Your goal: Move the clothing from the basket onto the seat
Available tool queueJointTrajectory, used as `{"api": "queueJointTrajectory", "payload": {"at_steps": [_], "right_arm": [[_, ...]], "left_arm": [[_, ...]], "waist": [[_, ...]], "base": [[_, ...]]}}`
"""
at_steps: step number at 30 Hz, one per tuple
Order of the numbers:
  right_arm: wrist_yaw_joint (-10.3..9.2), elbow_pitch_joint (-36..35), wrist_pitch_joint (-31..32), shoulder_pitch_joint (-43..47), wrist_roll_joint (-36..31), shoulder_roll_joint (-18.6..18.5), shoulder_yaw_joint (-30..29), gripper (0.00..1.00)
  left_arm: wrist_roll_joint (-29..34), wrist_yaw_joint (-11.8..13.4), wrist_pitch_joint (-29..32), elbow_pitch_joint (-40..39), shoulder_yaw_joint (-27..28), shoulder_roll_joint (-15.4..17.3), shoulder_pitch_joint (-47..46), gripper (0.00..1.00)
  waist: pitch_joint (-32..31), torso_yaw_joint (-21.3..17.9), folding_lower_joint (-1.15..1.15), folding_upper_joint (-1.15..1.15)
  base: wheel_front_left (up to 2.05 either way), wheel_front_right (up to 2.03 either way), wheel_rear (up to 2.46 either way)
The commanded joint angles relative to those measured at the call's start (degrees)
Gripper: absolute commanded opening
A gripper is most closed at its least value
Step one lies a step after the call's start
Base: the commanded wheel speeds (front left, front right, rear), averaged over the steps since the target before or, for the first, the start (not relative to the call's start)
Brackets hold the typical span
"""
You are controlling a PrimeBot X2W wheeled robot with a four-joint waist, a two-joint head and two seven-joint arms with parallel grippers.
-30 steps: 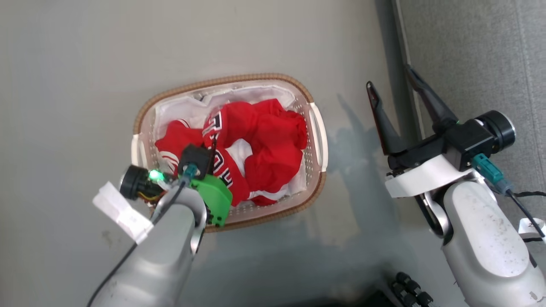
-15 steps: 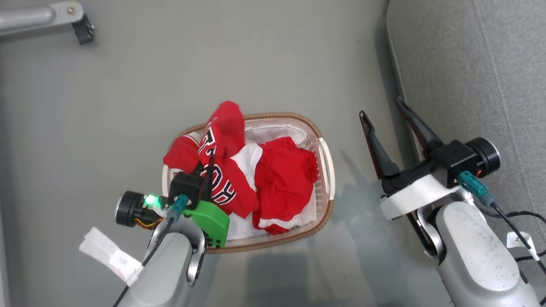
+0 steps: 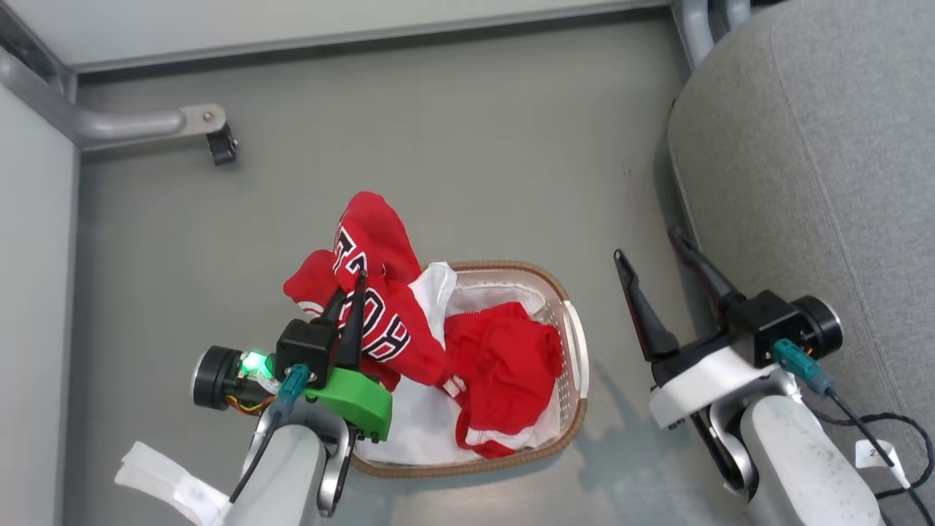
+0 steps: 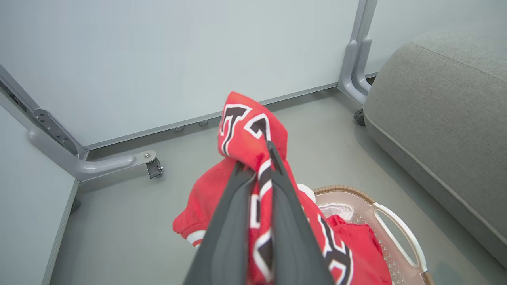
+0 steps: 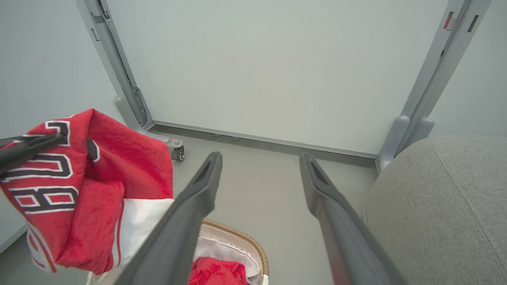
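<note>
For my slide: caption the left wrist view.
Red jersey held up over the basket by the shut left gripper, grey seat alongside.

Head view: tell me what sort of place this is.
Probably a staged lab bay rather than a real home: pale partition panels on grey frames with castor feet, a bare grey floor, and a seat and basket set out for the robot.

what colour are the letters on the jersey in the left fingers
White and dark navy, on the red jersey; clearest in the left wrist view.
</note>
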Motion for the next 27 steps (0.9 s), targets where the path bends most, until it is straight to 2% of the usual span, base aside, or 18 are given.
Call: {"api": "queueJointTrajectory", "payload": {"at_steps": [1, 9, 27], "right_arm": [[-0.04, 0.44, -0.28, 1.28, 0.14, -0.35, 0.11, 1.00], [-0.04, 1.50, -0.28, 3.65, 0.51, 0.26, 0.22, 1.00], [-0.04, 2.76, -0.28, 9.41, 0.56, 2.09, -1.61, 1.00]], "left_arm": [[0.30, -0.19, -0.22, -0.94, 0.36, 0.01, 1.35, 0.00], [0.54, -1.56, -0.22, -5.61, 1.72, -0.23, 3.73, 0.00], [-1.42, -1.53, -0.21, -12.83, 1.19, -0.28, 5.60, 0.00]], "waist": [[-3.36, 1.18, 0.00, 0.00], [-7.05, 1.39, 0.00, 0.00], [-12.88, 0.97, 0.00, 0.00]], "base": [[0.00, 0.00, 0.00], [0.00, 0.00, 0.00], [0.00, 0.00, 0.00]]}}
